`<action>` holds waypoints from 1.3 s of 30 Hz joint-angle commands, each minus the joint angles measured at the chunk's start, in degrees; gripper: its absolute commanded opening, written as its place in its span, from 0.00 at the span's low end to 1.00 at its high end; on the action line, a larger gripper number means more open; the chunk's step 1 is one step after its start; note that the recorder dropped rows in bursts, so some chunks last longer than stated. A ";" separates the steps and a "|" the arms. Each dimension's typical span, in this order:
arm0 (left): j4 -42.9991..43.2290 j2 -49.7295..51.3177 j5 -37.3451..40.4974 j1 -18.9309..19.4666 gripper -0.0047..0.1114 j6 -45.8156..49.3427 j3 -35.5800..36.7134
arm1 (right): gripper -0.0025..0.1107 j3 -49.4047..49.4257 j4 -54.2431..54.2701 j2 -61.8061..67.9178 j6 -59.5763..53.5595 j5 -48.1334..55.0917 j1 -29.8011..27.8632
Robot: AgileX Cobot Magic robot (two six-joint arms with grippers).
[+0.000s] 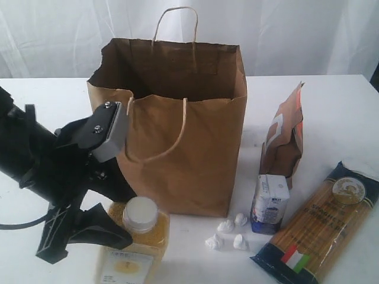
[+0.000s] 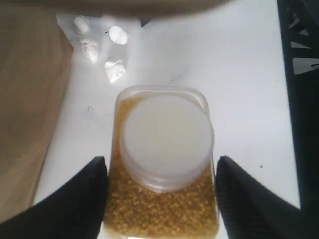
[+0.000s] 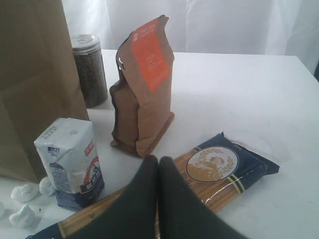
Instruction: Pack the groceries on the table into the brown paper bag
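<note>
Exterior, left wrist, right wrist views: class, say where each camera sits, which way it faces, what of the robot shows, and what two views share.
Exterior: off the arms, facing the brown paper bag across the table; left arm shows.
Left wrist: on the left arm, looking down on the bottle; the left fingers flank it.
Right wrist: low, looking across at pouch and carton; shut right fingers show.
Shared: exterior and left wrist both show the bottle and white scraps.
</note>
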 commanded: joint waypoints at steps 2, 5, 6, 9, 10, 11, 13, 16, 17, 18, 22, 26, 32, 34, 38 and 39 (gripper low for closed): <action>1.14 -9.66 3.51 -0.05 0.04 -6.94 -0.05 | 0.02 0.33 -0.32 -0.32 -0.05 -0.29 -0.31; 5.85 -18.25 3.37 -0.05 0.04 -12.09 -0.05 | 0.02 0.33 -0.32 -0.32 -0.05 -0.29 -0.31; 8.08 -20.43 3.37 -0.05 0.04 -14.06 -0.29 | 0.02 0.33 -0.32 -0.32 -0.05 -0.29 -0.31; 15.64 -25.90 3.92 -0.05 0.04 -21.91 -1.87 | 0.02 0.33 -0.32 -0.32 -0.05 -0.29 -0.31; 17.84 -27.56 3.92 -0.05 0.04 -23.91 -2.53 | 0.02 0.33 -0.32 -0.32 -0.05 -0.29 -0.31; 20.48 -30.50 3.31 -0.05 0.04 -25.10 -4.07 | 0.02 0.33 -0.32 -0.32 -0.05 -0.29 -0.31; 22.43 -33.03 0.61 -0.05 0.04 -25.10 -7.30 | 0.02 0.33 -0.32 -0.32 -0.05 -0.29 -0.31; 22.66 -33.73 -5.87 -0.05 0.04 -25.10 -12.49 | 0.02 0.33 -0.32 -0.32 -0.05 -0.29 -0.31; 22.66 -32.70 -8.21 -0.05 0.04 -24.85 -14.70 | 0.02 0.33 -0.32 -0.32 -0.05 -0.29 -0.31; 22.66 -31.53 -8.28 -0.05 0.04 -24.73 -16.64 | 0.02 0.33 -0.32 -0.32 -0.05 -0.29 -0.31; 22.66 -30.25 -6.09 -0.05 0.04 -24.83 -18.40 | 0.02 0.33 -0.32 -0.32 -0.05 -0.29 -0.31; 22.66 -30.52 -1.13 -0.05 0.04 -28.63 -18.40 | 0.02 0.33 -0.32 -0.32 -0.05 -0.29 -0.31; 22.66 -30.98 11.23 -0.05 0.04 -36.10 -17.76 | 0.02 0.33 -0.32 -0.32 -0.05 -0.29 -0.31; 22.66 -30.98 12.36 -0.05 0.04 -37.91 -15.51 | 0.02 0.33 -0.32 -0.32 -0.05 -0.29 -0.31; 21.51 -30.98 13.75 -0.05 0.04 -39.35 -10.91 | 0.02 0.33 -0.32 -0.32 -0.05 -0.29 -0.31; 20.93 -30.98 14.04 -0.05 0.04 -39.35 -9.95 | 0.02 0.33 -0.32 -0.32 -0.05 -0.29 -0.31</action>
